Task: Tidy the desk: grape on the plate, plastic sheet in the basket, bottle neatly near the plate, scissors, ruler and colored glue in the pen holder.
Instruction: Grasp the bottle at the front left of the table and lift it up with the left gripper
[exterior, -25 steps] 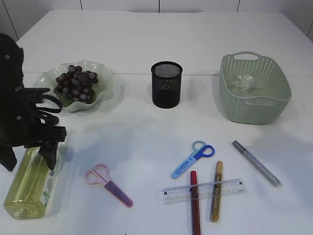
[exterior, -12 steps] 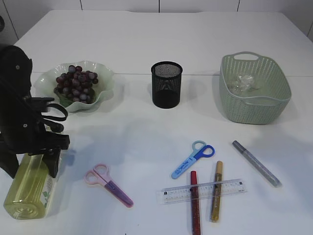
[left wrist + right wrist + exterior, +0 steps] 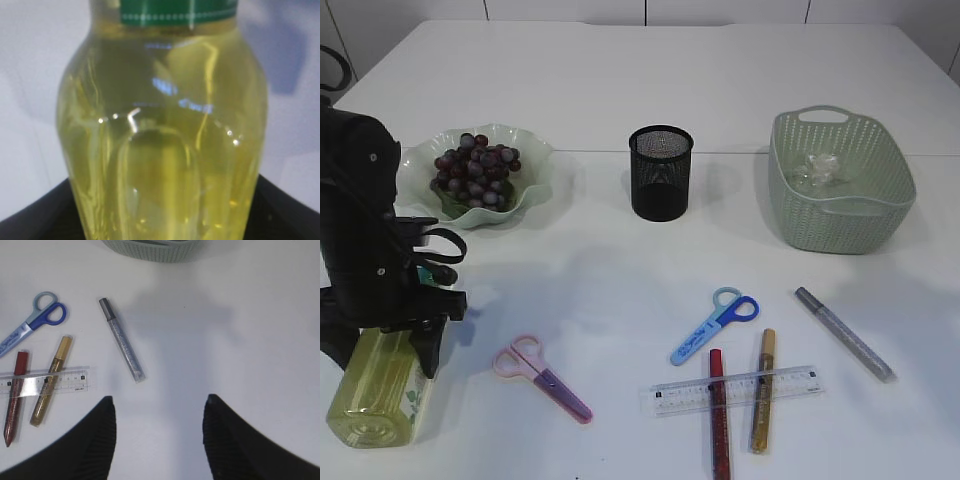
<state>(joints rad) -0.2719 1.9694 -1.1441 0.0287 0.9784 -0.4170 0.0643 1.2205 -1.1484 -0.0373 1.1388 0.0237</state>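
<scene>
A yellow-filled bottle (image 3: 375, 395) with a green cap lies on its side at the front left and fills the left wrist view (image 3: 162, 125). My left gripper (image 3: 380, 345) is down over it, open, one black finger (image 3: 30, 215) on each side of the bottle. Grapes (image 3: 475, 168) sit on the green plate (image 3: 525, 160). The plastic sheet (image 3: 817, 168) lies in the basket (image 3: 895, 200). Blue scissors (image 3: 713, 325), pink scissors (image 3: 540, 378), the ruler (image 3: 735, 389) and red (image 3: 718, 410), gold (image 3: 762, 390) and silver (image 3: 843, 332) glue pens lie on the table. My right gripper (image 3: 157, 402) hangs open over bare table.
The black mesh pen holder (image 3: 660, 172) stands at the middle back. The ruler (image 3: 45, 381) lies across the red and gold pens. The silver pen (image 3: 122, 340) lies alone just ahead and left of the right gripper.
The left arm has moved down and toward the front along the bottle, its jaws narrowing a little around it. The bottle and everything else stay put.
</scene>
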